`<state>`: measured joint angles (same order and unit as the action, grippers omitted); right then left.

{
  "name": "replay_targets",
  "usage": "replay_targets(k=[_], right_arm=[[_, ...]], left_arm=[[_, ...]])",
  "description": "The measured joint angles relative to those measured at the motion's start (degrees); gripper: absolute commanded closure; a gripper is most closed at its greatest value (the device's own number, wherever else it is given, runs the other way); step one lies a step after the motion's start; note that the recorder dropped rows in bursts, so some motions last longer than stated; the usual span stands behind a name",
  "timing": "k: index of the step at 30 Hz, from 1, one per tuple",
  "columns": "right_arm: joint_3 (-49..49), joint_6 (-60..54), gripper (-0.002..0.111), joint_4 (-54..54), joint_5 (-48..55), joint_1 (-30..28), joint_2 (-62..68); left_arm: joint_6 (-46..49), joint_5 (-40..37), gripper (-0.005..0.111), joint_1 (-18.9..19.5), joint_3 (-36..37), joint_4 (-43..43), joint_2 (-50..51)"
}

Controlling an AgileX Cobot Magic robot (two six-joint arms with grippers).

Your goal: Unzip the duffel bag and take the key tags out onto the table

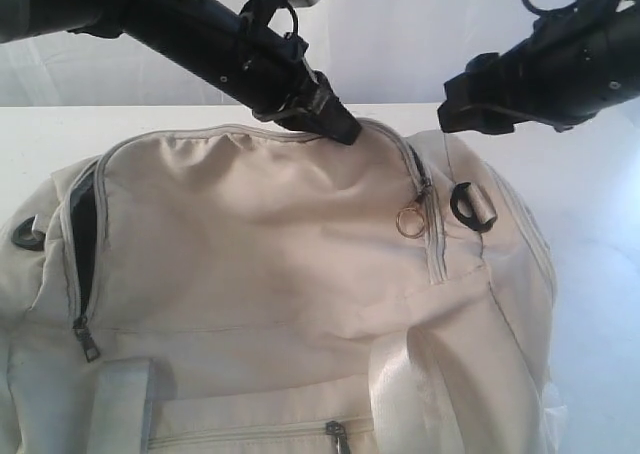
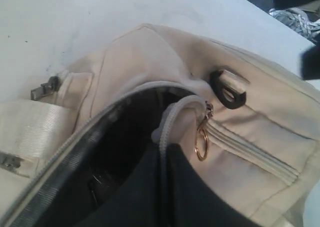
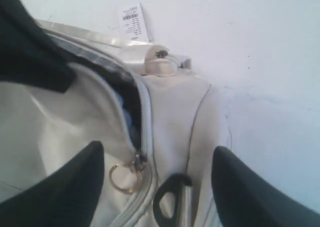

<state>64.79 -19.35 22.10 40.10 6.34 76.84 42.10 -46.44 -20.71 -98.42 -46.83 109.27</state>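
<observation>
**Flap pinched at the far edge, right gripper spread over the zipper end**

Nearest the exterior camera, a pocket zipper pull [image 1: 335, 434] and pale straps [image 1: 120, 404] lie on the front of the duffel bag [image 1: 260, 244]. The bag rests on the white table [image 1: 600, 274]. Further back, the main zipper curves round the top flap and gapes onto dark lining at the left end. At its right end a gold ring [image 1: 408, 221] hangs from the slider, just beside a black strap ring [image 1: 470, 206].

At the bag's far edge the left gripper [image 1: 335, 124] is pressed together on the flap's zipper edge. The right gripper [image 3: 157, 154] hangs above the two rings with its fingers spread, holding nothing. The key tags cannot be made out in the dark inside. Beyond the bag, a paper tag [image 3: 132, 19] lies on the table.
</observation>
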Motion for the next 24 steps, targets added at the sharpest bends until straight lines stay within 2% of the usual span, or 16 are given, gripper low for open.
replay_targets(k=[7, 13, 14, 16, 17, 19, 20, 24], right_arm=[[5.81, -0.98, 0.049, 0.46, 0.18, 0.00, 11.61], [6.56, -4.23, 0.050, 3.26, 1.31, 0.00, 16.19], [6.56, -4.53, 0.053, 3.40, 1.31, 0.00, 16.74], [6.59, -4.92, 0.066, 3.48, 1.18, 0.00, 17.66], [6.59, -5.03, 0.083, 3.53, 0.92, 0.00, 17.99], [6.59, -5.27, 0.104, 3.63, -0.56, 0.00, 18.60], [6.59, -5.26, 0.108, 3.63, -1.13, 0.00, 18.69], [6.59, -5.26, 0.108, 3.94, -3.01, 0.00, 18.73]], left_arm=[[0.00, -5.18, 0.107, 0.00, 0.00, 0.48, -0.59], [0.14, -7.23, 0.107, 0.00, 0.00, 1.51, -2.01], [0.14, -7.64, 0.107, 0.00, 0.00, 1.51, -2.22], [0.14, -8.79, 0.107, 0.00, 0.00, 1.51, -2.31], [0.14, -9.42, 0.107, 0.00, 0.00, 1.51, -2.35], [0.14, -11.72, 0.107, 0.00, 0.00, 1.51, -2.55], [0.14, -12.63, 0.107, 0.00, 0.00, 1.51, -2.67], [0.14, -16.50, 0.107, 0.00, 0.00, 1.51, -2.76]])
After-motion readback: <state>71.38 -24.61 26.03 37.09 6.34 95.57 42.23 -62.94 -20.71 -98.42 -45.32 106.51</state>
